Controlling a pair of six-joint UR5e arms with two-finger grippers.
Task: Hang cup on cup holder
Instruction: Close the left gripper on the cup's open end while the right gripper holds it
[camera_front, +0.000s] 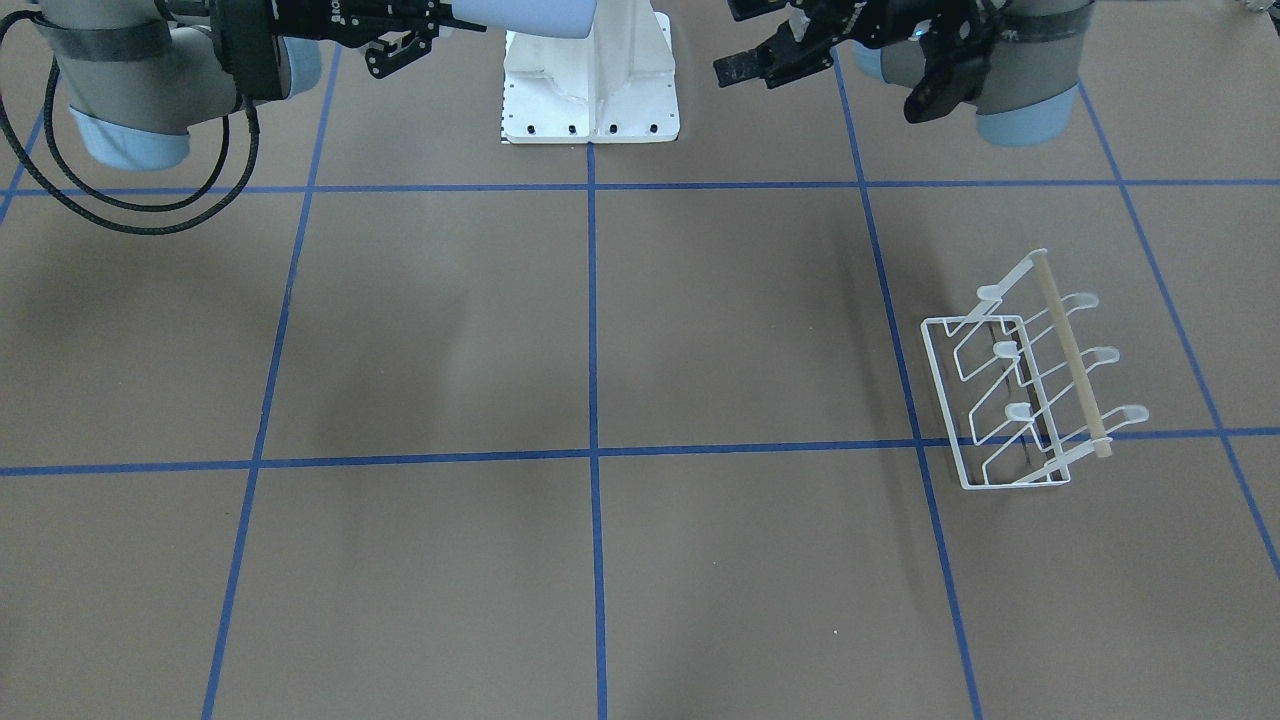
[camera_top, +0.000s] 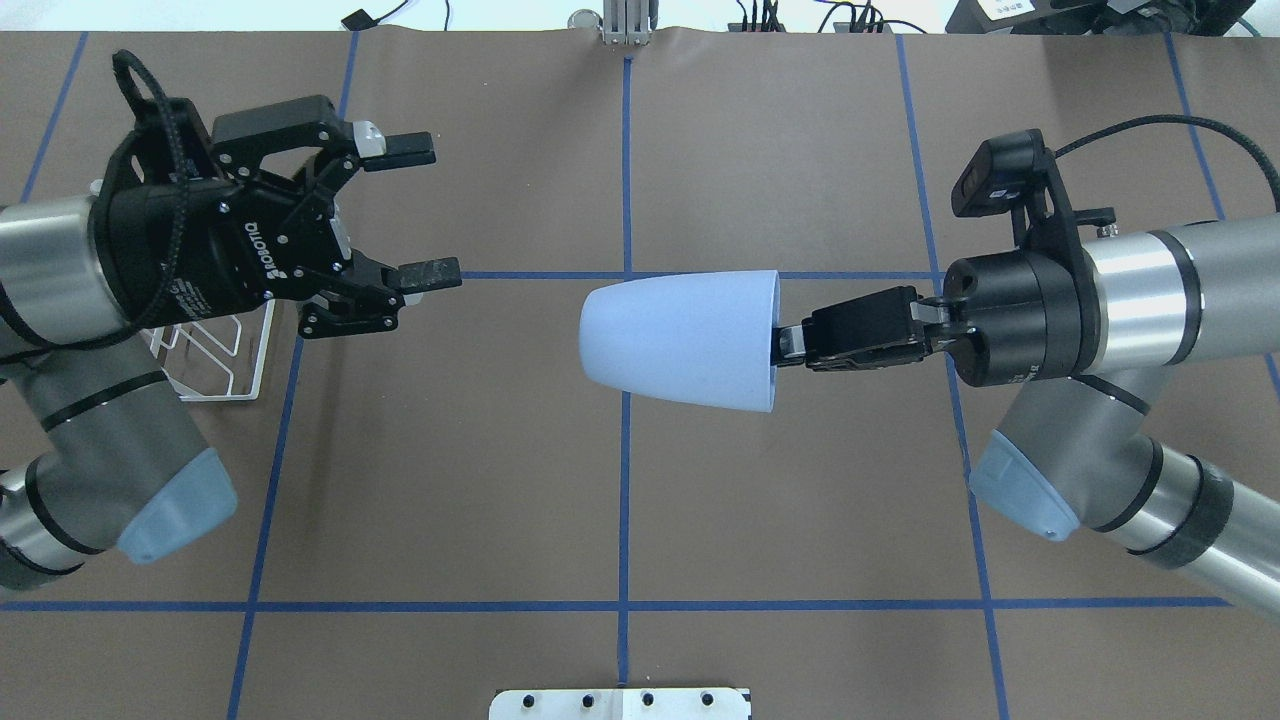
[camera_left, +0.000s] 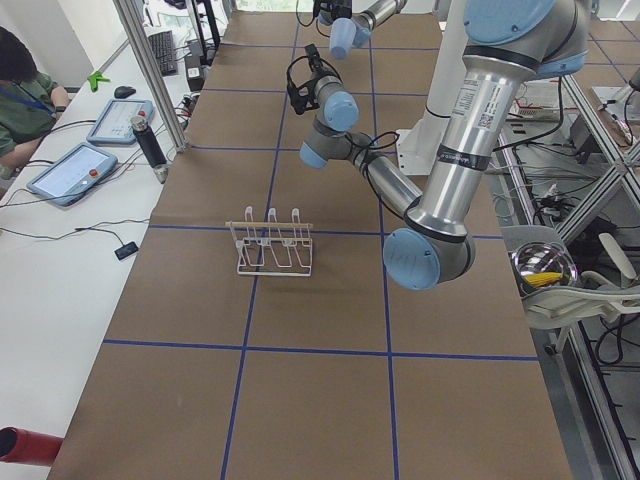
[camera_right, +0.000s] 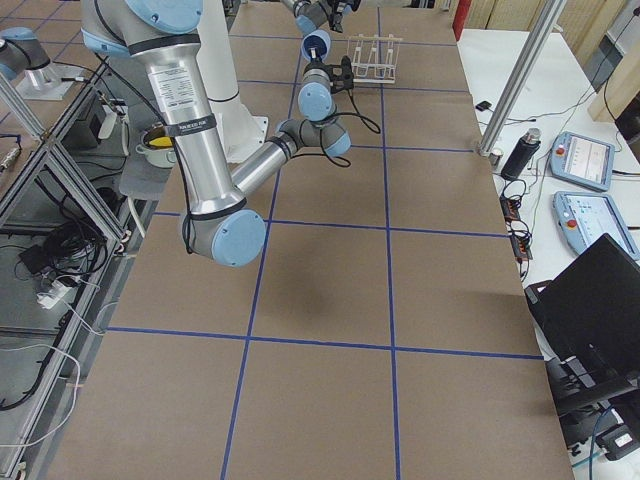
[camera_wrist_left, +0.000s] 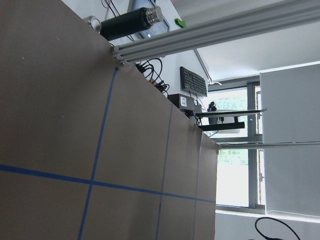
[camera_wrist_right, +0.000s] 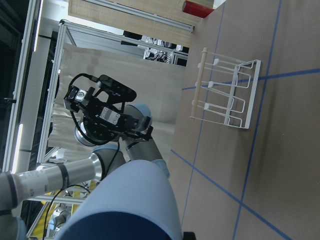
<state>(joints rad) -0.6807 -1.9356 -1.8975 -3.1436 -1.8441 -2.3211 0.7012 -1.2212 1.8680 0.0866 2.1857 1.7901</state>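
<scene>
Pinching the cup (camera_top: 680, 340) by its rim in the right gripper (camera_top: 788, 345), apparently 1 finger inside, level above mid-table, base aimed at the left gripper (camera_top: 432, 212), its 2 fingers spread, likely for handover toward the rack (camera_front: 1073, 355) standing beneath it.

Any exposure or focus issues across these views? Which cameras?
Left wrist view: the window is blown out to white. Right wrist view: the cup fills the near corner and looks slightly soft, while the cup holder behind it is sharp. Front-facing view: only faint, diffuse shadows on the table, no glare. Overhead view: evenly lit and crisp.
</scene>
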